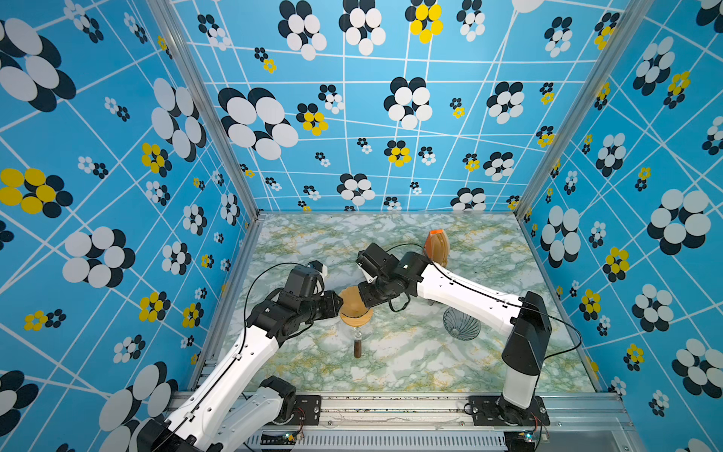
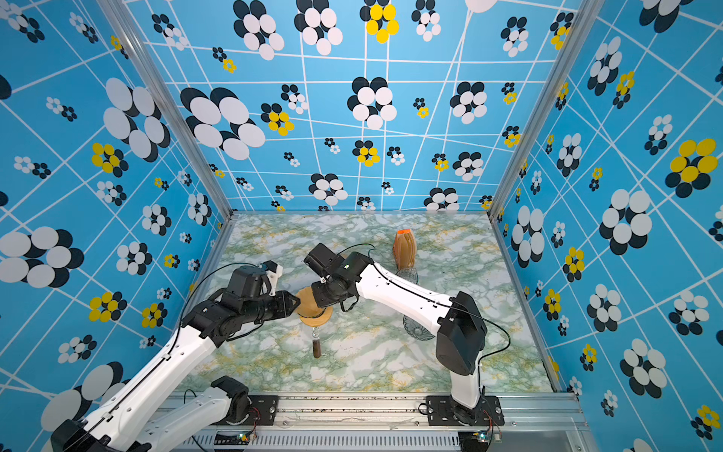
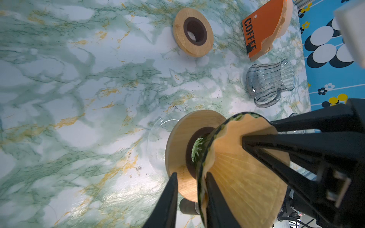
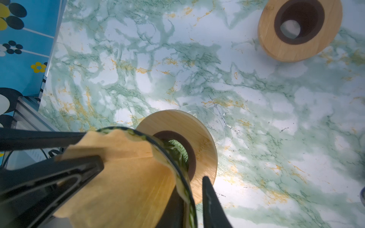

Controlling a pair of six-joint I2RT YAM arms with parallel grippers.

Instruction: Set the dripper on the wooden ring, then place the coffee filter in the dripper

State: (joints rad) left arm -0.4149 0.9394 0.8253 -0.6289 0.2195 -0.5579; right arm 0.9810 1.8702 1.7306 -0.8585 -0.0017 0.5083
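The dripper is a clear glass cone in a round wooden collar, standing near the middle of the marble table in both top views. The tan paper coffee filter lies opened inside the cone, its wavy edge at the glass rim. My left gripper straddles the rim from the left. It is partly open, with one finger on the filter and the outer one apart from the glass. From the opposite side my right gripper straddles the rim, narrowly open. Its inner finger is inside the filter.
A second wooden ring lies on the table behind the dripper. An orange filter packet in its holder stands at the back. Beside it is a ribbed glass pitcher. Another ribbed glass piece sits under the right arm.
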